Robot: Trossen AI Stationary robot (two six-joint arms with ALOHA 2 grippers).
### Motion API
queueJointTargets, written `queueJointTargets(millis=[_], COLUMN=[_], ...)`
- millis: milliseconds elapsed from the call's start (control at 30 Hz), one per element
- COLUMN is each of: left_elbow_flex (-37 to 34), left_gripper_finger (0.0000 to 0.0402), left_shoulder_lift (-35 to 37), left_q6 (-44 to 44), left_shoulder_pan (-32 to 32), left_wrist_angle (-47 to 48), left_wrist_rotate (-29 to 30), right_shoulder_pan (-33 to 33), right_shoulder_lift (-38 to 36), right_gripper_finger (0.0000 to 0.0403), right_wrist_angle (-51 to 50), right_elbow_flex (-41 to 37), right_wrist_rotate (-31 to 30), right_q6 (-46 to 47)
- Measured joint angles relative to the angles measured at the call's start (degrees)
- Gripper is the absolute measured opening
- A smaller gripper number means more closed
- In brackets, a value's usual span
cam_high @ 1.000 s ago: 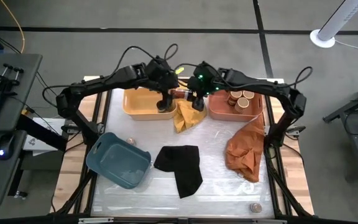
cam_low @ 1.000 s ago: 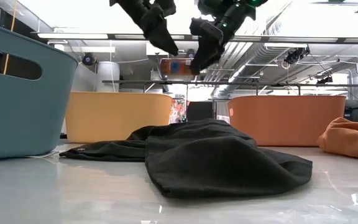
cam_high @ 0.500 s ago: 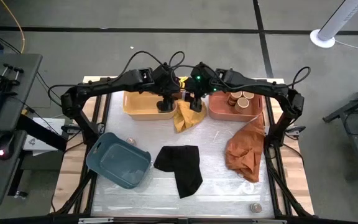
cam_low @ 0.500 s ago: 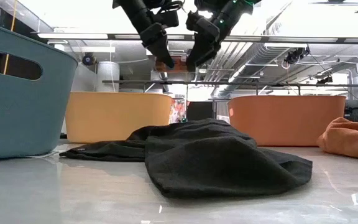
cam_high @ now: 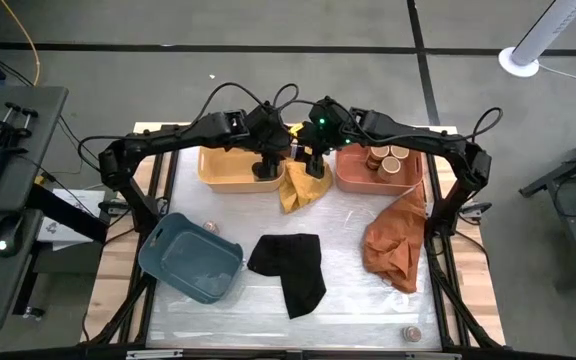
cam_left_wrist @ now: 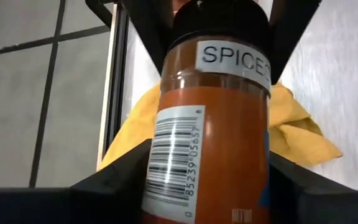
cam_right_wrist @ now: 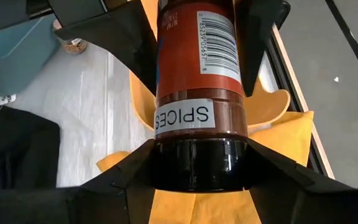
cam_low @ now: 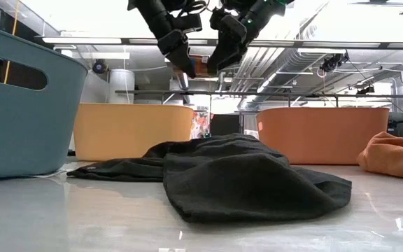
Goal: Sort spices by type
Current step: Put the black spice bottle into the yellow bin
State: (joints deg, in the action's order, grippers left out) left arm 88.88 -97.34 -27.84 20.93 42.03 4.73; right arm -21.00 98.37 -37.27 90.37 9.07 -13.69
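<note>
One spice jar (cam_high: 290, 150) with an orange body, a barcode, a "SPICES" label and a black lid hangs level between both grippers. It is high over the yellow cloth (cam_high: 303, 188), near the table's far edge. My left gripper (cam_left_wrist: 207, 180) is shut on its bottom end. My right gripper (cam_right_wrist: 199, 165) is shut on its lid end. In the low view the jar (cam_low: 200, 66) sits between the two sets of fingers. Tan-lidded jars (cam_high: 388, 160) stand in the coral tray (cam_high: 353, 180). One jar (cam_high: 209, 228) stands on the table by the blue tray, another (cam_high: 411, 334) at the near edge. My left gripper pinches the jar's bottom end (cam_left_wrist: 166, 168) between its two fingers, one on each side. It comes slanting down from the table's left, in line with the jar's length. The jar is lifted clear and lies level. My right gripper pinches the black lid (cam_right_wrist: 197, 162) between its two fingers, one on each side. It comes slanting down from the table's right, in line with the jar's length. The jar is clear of the table.
The yellow tray (cam_high: 230, 170) sits at the far left and the coral tray at the far right. The blue tray (cam_high: 190, 258) stands askew at the near left. A black cloth (cam_high: 290, 265) lies mid-table and a rust-orange cloth (cam_high: 396, 240) at the right.
Both grippers have drawn closer together around the jar, the left coming down and the right rising a little. The jar has stayed level between them and now hangs slightly higher over the yellow cloth.
</note>
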Motion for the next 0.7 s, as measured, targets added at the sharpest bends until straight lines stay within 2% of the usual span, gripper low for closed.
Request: queueJointTargets(millis=[167,333,500,567,700], left_elbow_flex=[0.0,0.02,0.02,-0.05,-3.18], left_gripper_finger=[0.0149,0.0149,0.0149,0.0149,0.0149], left_shoulder_lift=[0.0,0.0,0.0,0.24,3.28], left_q6=[-0.89,-0.76,2.4,5.89,13.59], left_shoulder_pan=[0.01,0.77,4.89,7.82,13.88], left_wrist_angle=[-0.04,2.54,11.72,14.33,9.1], left_wrist_rotate=[0.56,3.59,4.82,-0.1,-18.69], right_shoulder_pan=[0.09,-0.31,-2.95,-4.98,-10.35], right_shoulder_lift=[0.0,-0.74,-3.2,-4.55,-6.16], right_gripper_finger=[0.0244,0.0257,0.0259,0.026,0.0261], right_wrist_angle=[1.06,0.19,-2.91,-3.56,-3.21], right_elbow_flex=[0.02,0.49,1.84,1.84,1.83], right_wrist_rotate=[-3.28,-7.63,-8.1,-7.37,1.28], right_q6=[1.48,0.8,0.34,0.87,4.69])
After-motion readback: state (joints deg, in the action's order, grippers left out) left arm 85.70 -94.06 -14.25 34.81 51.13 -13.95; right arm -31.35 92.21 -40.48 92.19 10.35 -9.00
